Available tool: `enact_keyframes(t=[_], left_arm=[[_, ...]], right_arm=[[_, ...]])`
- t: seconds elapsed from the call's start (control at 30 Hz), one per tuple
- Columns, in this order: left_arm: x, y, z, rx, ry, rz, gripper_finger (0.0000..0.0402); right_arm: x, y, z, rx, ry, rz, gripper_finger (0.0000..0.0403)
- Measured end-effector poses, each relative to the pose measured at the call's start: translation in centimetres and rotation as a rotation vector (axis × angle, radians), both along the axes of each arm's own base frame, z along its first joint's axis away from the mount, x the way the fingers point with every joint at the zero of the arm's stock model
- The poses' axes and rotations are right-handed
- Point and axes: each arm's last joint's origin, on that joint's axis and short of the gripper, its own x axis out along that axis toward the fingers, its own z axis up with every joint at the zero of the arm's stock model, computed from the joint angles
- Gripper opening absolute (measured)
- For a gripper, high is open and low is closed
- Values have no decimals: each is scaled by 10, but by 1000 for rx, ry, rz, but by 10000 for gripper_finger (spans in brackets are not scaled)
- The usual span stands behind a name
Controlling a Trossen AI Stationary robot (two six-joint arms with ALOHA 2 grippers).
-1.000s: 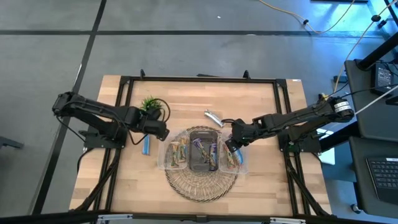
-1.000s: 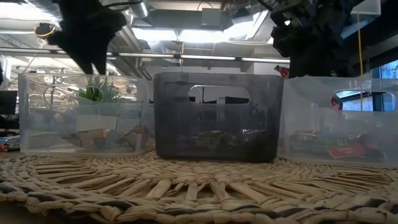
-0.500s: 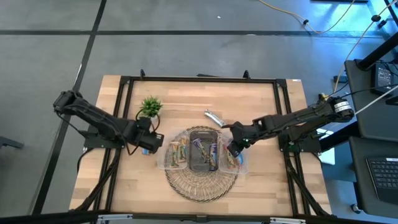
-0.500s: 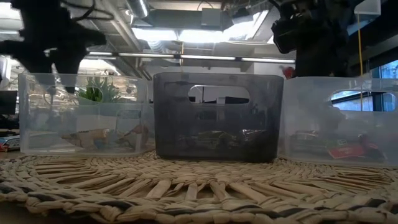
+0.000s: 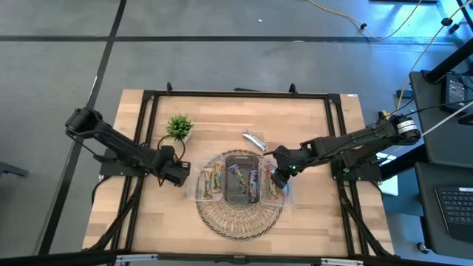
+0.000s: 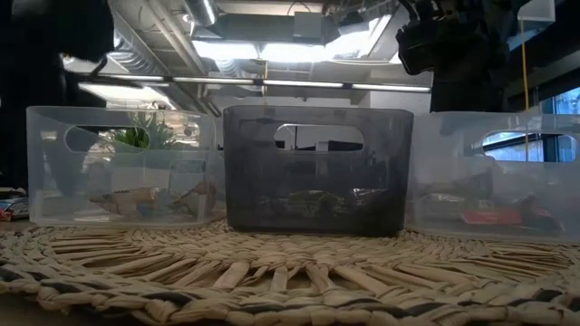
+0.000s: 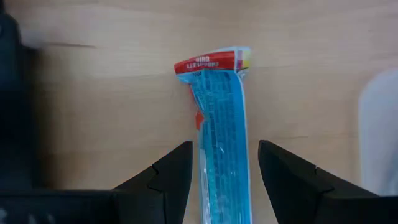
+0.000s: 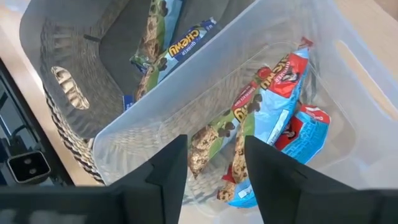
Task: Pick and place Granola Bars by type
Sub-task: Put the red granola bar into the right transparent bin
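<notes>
A blue granola bar (image 7: pixel 219 118) with a red end lies flat on the bare wood, left of the bins. My left gripper (image 7: pixel 225 177) (image 5: pixel 176 174) is open, low over it, one finger on each side along its length without touching. My right gripper (image 8: pixel 214 168) (image 5: pixel 278 177) is open and empty above the right clear bin (image 5: pixel 284 193), which holds red-and-blue bars (image 8: pixel 283 118). A silver bar (image 5: pixel 253 138) lies flat on the table beyond the bins. Tan bars (image 6: pixel 149 199) lie in the left clear bin (image 5: pixel 201 193), dark-wrapped bars (image 8: pixel 163 43) in the dark middle bin (image 6: pixel 313 167).
The three bins stand side by side on a round woven mat (image 5: pixel 238 218) near the table's near edge. A small green potted plant (image 5: pixel 178 127) stands beyond my left gripper. A black frame (image 5: pixel 236 94) runs around the tabletop. Bare wood lies beyond the bins.
My left gripper has moved toward the table's near edge and down, from beside the plant to straddling the blue bar. My right gripper has shifted slightly toward the near edge over the right clear bin.
</notes>
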Motion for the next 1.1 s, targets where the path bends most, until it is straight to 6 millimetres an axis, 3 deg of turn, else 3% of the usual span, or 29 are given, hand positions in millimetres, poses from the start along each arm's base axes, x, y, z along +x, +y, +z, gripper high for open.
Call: enact_keyframes(t=[0.43, 0.9, 1.1], left_arm=[[6, -4, -24, -47, 91, -2, 171], [15, -8, -19, -63, 29, -35, 85], [21, -10, -19, -77, -30, -36, 68]], right_arm=[[0, 0, 0, -21, -7, 39, 160], [1, 0, 0, -23, -13, 44, 159], [1, 0, 0, -32, -15, 61, 159]])
